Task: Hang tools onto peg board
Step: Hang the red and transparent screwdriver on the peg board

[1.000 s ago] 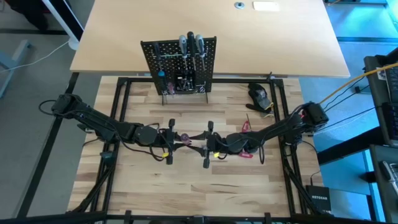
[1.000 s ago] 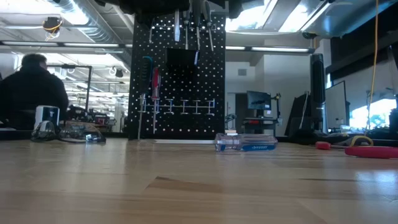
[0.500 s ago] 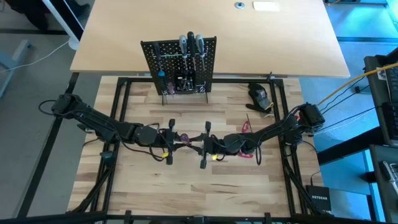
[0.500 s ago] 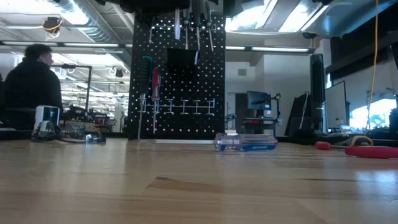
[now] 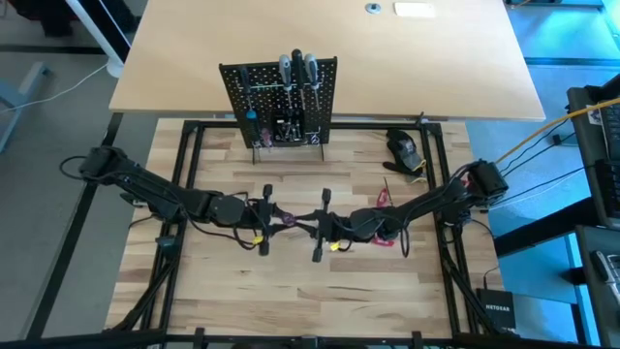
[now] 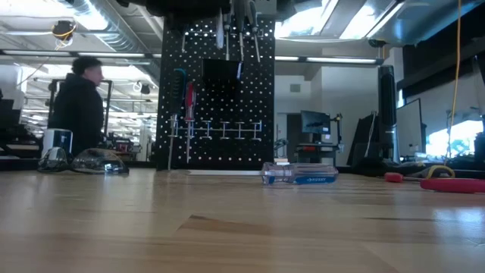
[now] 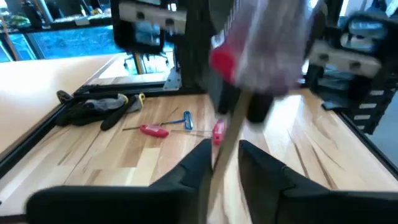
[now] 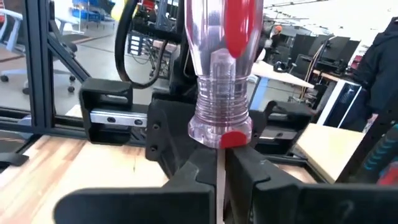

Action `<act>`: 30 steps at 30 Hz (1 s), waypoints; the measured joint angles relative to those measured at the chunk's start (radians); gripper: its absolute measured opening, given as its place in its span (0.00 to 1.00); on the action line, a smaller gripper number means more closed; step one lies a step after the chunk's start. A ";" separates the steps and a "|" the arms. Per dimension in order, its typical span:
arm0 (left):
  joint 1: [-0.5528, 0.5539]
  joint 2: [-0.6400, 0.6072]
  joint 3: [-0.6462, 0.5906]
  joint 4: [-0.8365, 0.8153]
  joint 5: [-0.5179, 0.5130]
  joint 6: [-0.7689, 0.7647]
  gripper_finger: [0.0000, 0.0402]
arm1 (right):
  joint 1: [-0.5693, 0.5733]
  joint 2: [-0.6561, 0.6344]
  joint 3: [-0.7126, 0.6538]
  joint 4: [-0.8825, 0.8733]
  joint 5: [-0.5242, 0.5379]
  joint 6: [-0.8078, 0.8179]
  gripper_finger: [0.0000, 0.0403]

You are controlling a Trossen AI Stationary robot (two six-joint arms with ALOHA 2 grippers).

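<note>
The two arms meet at the middle of the slatted bench [image 5: 291, 291] in the high view, a black frame running along its edges and bare planks open below them toward the lower part of the frame. The left hand [image 5: 278, 215] comes in from the left and the right hand [image 5: 312, 228] from the right, tips nearly touching just below frame centre. Between them is a screwdriver [image 8: 222, 68] with a clear handle marked red and a thin silver shaft. In the right wrist view the right hand's fingers [image 8: 186, 171] are pressed shut on that shaft, with the handle standing up just past them. In the left wrist view the left hand's fingers [image 7: 193, 168] stand a little apart with the shaft running between them; whether they touch it I cannot tell.

The peg board [image 5: 279, 102] stands upright in the upper middle of the high view, at the seam between the slatted bench and the pale tabletop [image 5: 436, 58] behind it. It is black, dotted with holes, and several tools already hang on it, among them a teal-handled and a red-handled screwdriver [image 6: 189, 97] at the left of the board in the low view. A strip of clear planks lies between the board and the hands.

On the right side lie more tools: red-handled screwdrivers [image 5: 384, 198] just by the right arm, and a dark lump [image 5: 404, 147] near the upper right frame corner. In the low view a clear-handled tool [image 6: 299, 174] lies flat before the board, and a person [image 6: 79, 102] stands far left in the room beyond.
</note>
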 joint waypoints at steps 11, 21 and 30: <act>-0.006 -0.291 -0.006 -0.481 -0.020 -0.082 0.29 | -0.004 -0.183 -0.051 -0.061 0.118 -0.075 0.04; -0.051 -0.432 -0.298 -0.306 -0.083 -0.159 0.21 | -0.204 -0.220 -0.258 0.208 0.082 -0.041 0.04; -0.036 -0.434 -0.347 -0.257 -0.085 -0.110 0.15 | -0.363 -0.217 -0.339 0.320 0.013 0.034 0.04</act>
